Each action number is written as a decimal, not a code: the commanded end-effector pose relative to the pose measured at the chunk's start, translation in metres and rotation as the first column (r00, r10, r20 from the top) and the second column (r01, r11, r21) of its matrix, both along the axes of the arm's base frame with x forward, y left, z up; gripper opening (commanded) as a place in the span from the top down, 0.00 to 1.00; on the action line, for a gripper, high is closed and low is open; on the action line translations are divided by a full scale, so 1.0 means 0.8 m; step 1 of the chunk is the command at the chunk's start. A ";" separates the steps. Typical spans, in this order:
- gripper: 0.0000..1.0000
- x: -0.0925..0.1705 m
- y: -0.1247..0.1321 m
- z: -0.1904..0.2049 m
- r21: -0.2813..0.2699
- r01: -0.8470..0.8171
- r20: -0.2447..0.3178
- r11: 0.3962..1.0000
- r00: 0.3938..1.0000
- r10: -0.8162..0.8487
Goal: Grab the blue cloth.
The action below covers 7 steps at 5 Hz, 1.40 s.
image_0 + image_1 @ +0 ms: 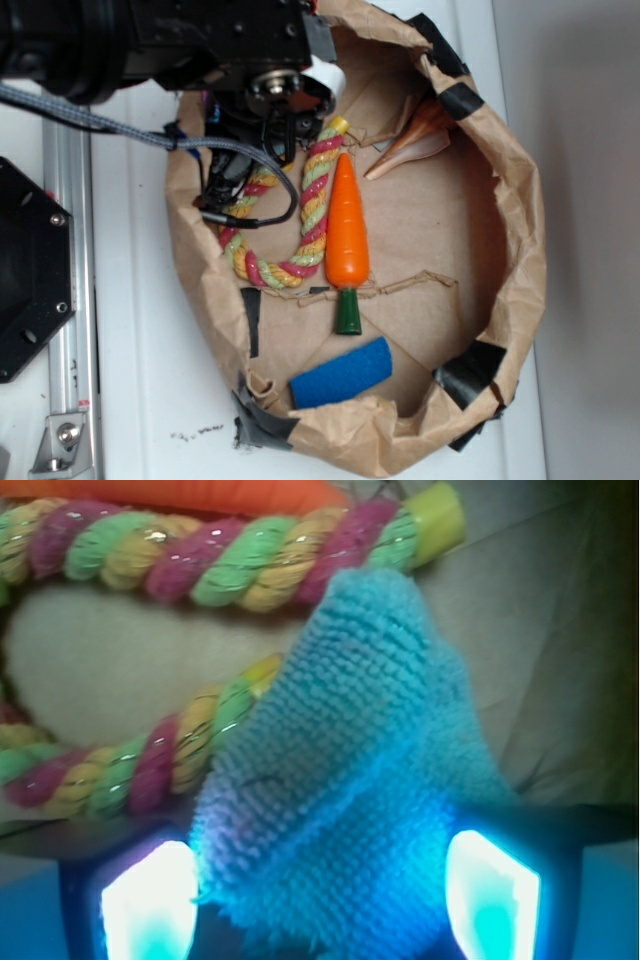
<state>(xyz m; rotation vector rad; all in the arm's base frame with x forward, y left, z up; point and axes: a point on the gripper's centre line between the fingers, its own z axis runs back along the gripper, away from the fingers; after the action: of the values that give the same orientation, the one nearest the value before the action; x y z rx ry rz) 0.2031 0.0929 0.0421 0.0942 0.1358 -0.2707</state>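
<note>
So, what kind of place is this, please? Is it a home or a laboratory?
Probably a robot lab tabletop, not a home. A crumpled brown paper enclosure patched with black tape sits on a white table; inside lie a toy carrot, a braided rope and a blue cloth between the gripper fingers.

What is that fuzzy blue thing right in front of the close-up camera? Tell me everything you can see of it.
It is the blue cloth, a small pale teal rag that looks like looped terry towelling, with a fuzzy, ragged lower edge. It is bunched and folded into a peak, not spread flat. It sits between the two glowing fingers of the gripper; whether they pinch it is unclear. Its upper part overlaps the striped rope. In the outside view the arm hides the cloth.
</note>
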 end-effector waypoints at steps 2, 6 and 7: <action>0.00 0.019 -0.011 -0.021 0.063 0.029 0.076 0.998 0.996 -0.034; 1.00 0.016 -0.006 -0.031 0.053 -0.015 0.079 0.998 0.997 0.011; 1.00 0.018 -0.005 -0.031 0.053 -0.018 0.082 0.998 0.997 0.013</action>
<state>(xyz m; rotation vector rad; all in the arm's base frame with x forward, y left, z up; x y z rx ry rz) 0.2122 0.0883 0.0195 0.1444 0.1054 -0.2930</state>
